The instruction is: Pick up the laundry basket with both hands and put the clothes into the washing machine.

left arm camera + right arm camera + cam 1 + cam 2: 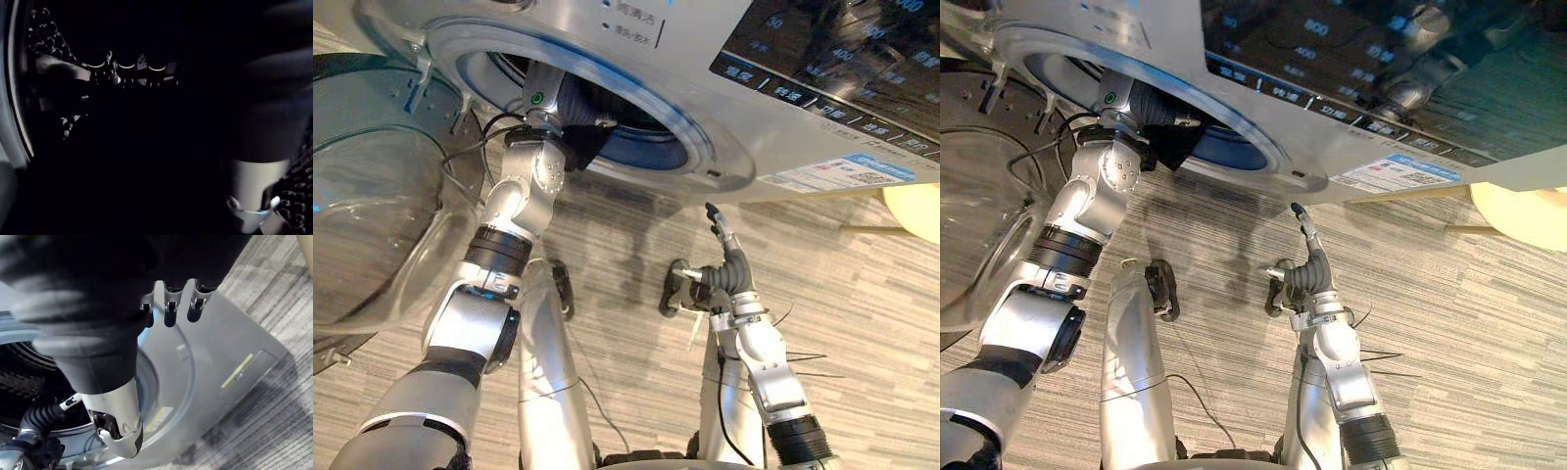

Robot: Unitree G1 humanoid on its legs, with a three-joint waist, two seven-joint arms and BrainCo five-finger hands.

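Drum rim (722, 162) encircles left hand (574, 102); right hand (726, 266) apart below.

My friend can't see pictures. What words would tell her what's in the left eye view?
The robot's left hand reaches into the open round mouth of a silver washing machine, whose glass door is swung out to the left. Its right hand is lower, in front of the machine above the floor, fingers straight and holding nothing.

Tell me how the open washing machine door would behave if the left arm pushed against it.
The washing machine door would probably swing, not flex: it hangs on a hinge. Its clear domed window looks rigid, fairly heavy, and likely slippery.
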